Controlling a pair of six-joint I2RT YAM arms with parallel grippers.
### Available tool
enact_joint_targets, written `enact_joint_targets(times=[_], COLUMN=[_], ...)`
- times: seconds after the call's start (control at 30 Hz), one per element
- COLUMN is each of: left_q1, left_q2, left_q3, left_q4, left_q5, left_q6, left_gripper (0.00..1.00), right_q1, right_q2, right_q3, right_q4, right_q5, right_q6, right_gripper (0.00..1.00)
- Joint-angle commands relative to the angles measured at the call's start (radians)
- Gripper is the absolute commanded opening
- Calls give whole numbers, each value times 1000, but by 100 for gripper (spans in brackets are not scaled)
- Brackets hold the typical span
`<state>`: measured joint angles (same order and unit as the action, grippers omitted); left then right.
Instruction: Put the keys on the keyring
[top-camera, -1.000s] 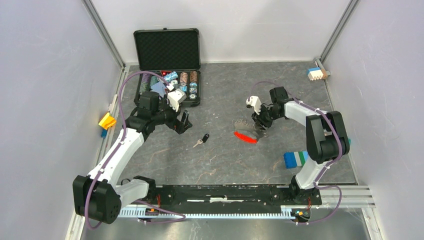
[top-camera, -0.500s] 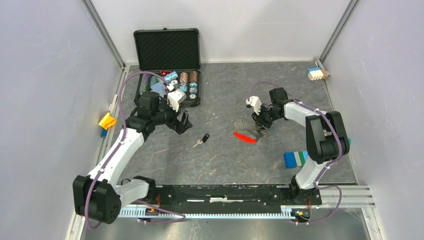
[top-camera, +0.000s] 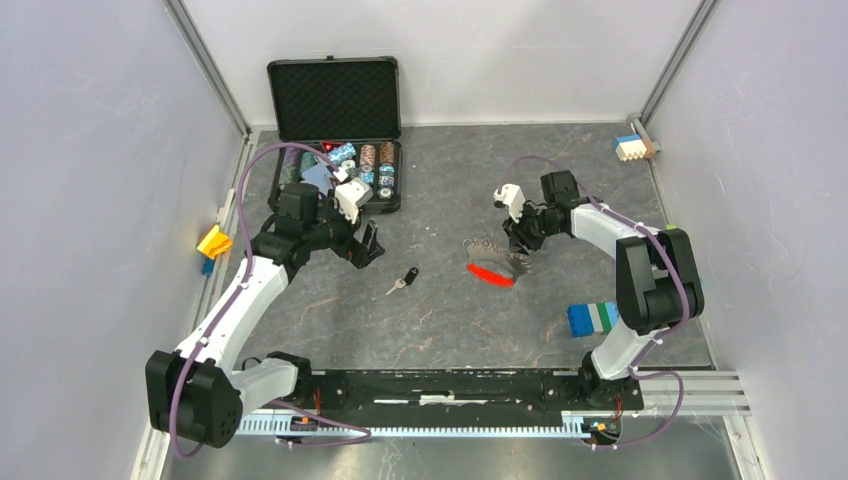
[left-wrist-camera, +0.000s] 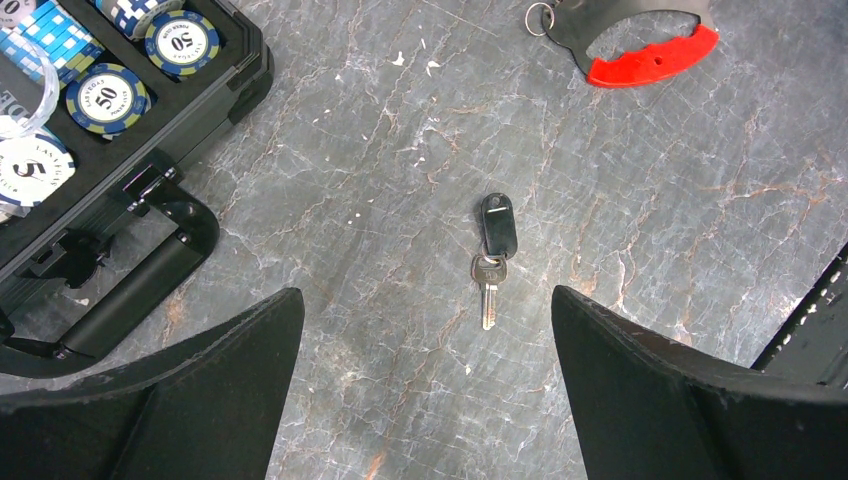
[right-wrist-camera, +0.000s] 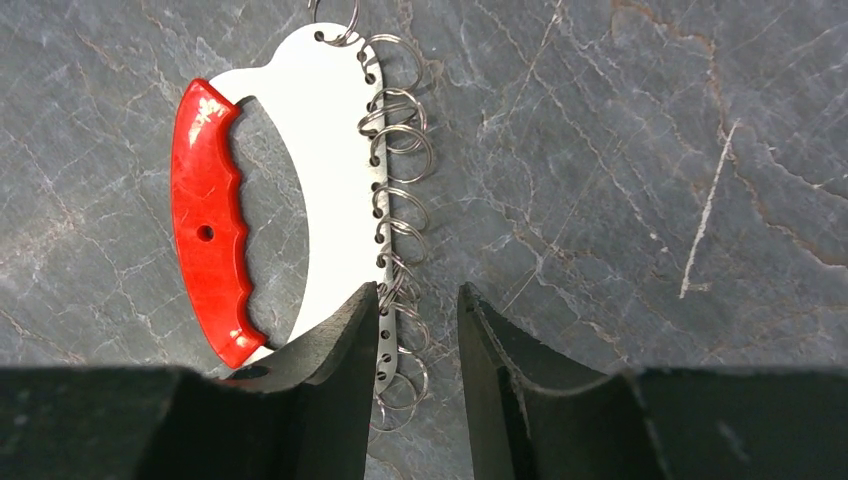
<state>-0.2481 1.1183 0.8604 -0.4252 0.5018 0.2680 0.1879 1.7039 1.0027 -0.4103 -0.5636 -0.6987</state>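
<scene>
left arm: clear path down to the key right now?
Probably yes. The left gripper hangs open over the key, which lies alone on bare table. The chip case sits off to one side, and the keyring is well away.

Right tool (top-camera: 519, 244) shifted farther back, uncovering more of keyring (top-camera: 491, 272) rings.

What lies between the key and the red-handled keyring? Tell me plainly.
Nothing: only bare grey tabletop separates the key from the keyring, as the top external view shows; the left wrist view agrees.
</scene>
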Motion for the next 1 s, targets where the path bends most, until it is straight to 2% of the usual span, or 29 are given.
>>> enact_joint_targets(times=[0.0, 0.5, 0.97], left_q1=[0, 0, 0], left_q2=[-21, -17, -17], left_q3=[-4, -4, -8], left_q4=[20, 20, 20], left_q5=[26, 27, 29], left_q6=[40, 42, 44], left_gripper=[100, 100, 100], right_q1=[4, 18, 42], right_q2=[-22, 12, 11], right_q3=[41, -5, -30], right_q4=[27, 25, 41], right_q5=[0, -9, 24], right_q6=[30, 27, 41], right_gripper=[40, 36, 28])
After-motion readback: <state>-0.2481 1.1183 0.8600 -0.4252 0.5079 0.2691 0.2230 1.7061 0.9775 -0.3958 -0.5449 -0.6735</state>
